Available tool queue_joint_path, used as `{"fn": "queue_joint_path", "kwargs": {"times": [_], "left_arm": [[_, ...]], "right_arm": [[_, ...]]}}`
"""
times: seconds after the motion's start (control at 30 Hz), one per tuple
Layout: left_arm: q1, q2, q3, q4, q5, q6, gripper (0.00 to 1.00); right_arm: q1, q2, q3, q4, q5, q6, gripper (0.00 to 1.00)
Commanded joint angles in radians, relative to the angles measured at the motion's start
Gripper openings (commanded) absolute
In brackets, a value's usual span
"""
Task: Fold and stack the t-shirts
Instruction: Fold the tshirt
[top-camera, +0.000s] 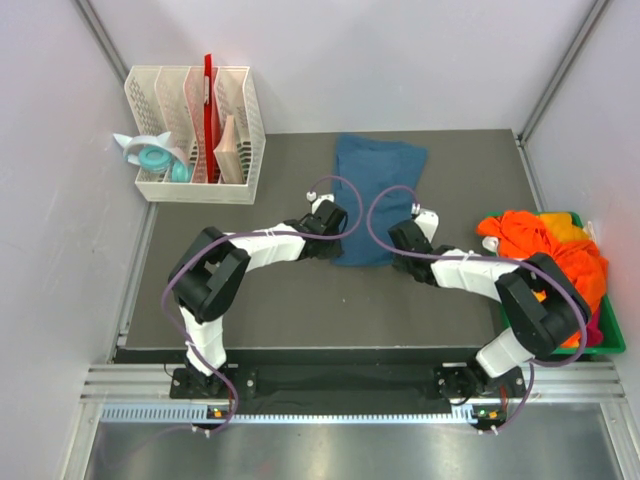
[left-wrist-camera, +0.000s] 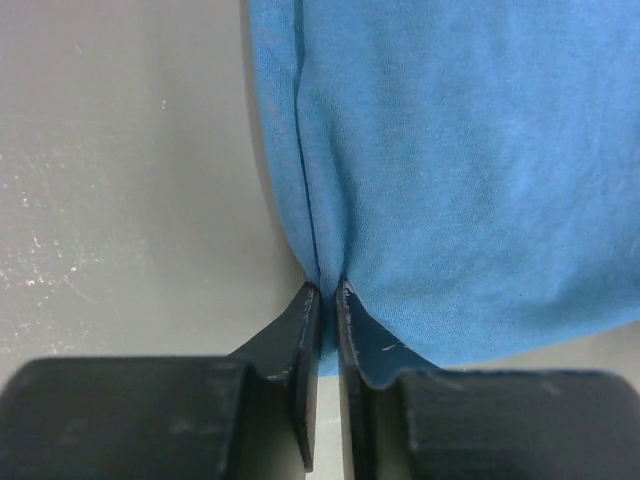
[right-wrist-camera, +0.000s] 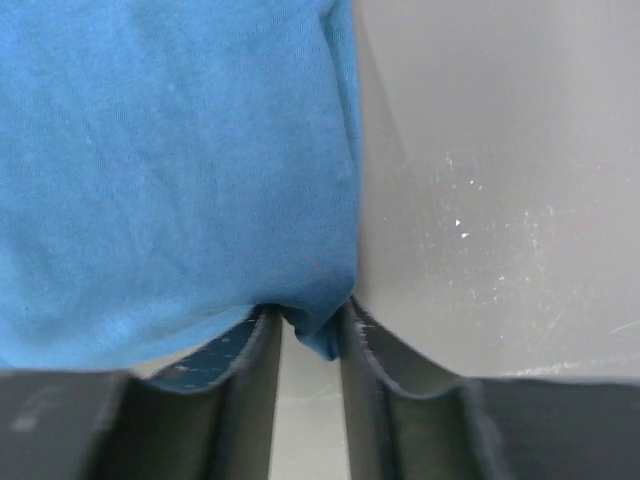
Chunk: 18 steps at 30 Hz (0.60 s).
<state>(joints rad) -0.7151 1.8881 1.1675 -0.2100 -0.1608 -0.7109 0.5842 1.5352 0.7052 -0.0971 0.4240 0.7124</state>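
A teal-blue t-shirt (top-camera: 375, 190) lies folded into a long strip on the grey mat (top-camera: 260, 300). My left gripper (top-camera: 341, 229) is at its near-left edge. In the left wrist view this gripper (left-wrist-camera: 328, 292) is shut tight on a pinch of the teal-blue t-shirt (left-wrist-camera: 470, 170). My right gripper (top-camera: 394, 240) is at the strip's near-right edge. Its jaws (right-wrist-camera: 310, 322) stand a little apart, with a bunched corner of the shirt (right-wrist-camera: 160, 170) squeezed between them. Orange t-shirts (top-camera: 540, 240) are heaped at the right.
The orange heap fills a green bin (top-camera: 612, 338) at the mat's right edge, with yellow and magenta fabric showing in it. A white slotted organizer (top-camera: 195, 135) holding a red item stands at the back left, with cat-ear headphones (top-camera: 155, 157) beside it. White walls enclose the mat.
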Motion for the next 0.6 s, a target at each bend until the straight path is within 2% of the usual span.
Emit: {"fn": "queue_joint_path", "kwargs": {"times": [0.0,0.03,0.1,0.33,0.47,0.57], "left_arm": [[-0.001,0.022,-0.012,-0.019,0.015,-0.002,0.10],[-0.001,0.019,-0.012,-0.020,0.017,-0.002,0.03],[-0.001,0.011,-0.022,-0.025,0.024,-0.009,0.00],[-0.058,-0.075,-0.106,-0.078,0.000,-0.050,0.00],[-0.101,-0.191,-0.216,-0.101,-0.045,-0.082,0.00],[-0.129,-0.269,-0.299,-0.111,-0.028,-0.120,0.00]], "right_arm": [[0.003,0.005,-0.033,-0.072,-0.024,0.028,0.22],[0.005,0.003,-0.032,-0.075,-0.022,0.027,0.19],[0.011,-0.003,-0.029,-0.087,-0.019,0.025,0.00],[0.091,-0.061,-0.029,-0.197,-0.013,0.054,0.00],[0.111,-0.118,-0.072,-0.243,-0.070,0.110,0.00],[0.160,-0.185,-0.107,-0.295,-0.077,0.149,0.00]]}}
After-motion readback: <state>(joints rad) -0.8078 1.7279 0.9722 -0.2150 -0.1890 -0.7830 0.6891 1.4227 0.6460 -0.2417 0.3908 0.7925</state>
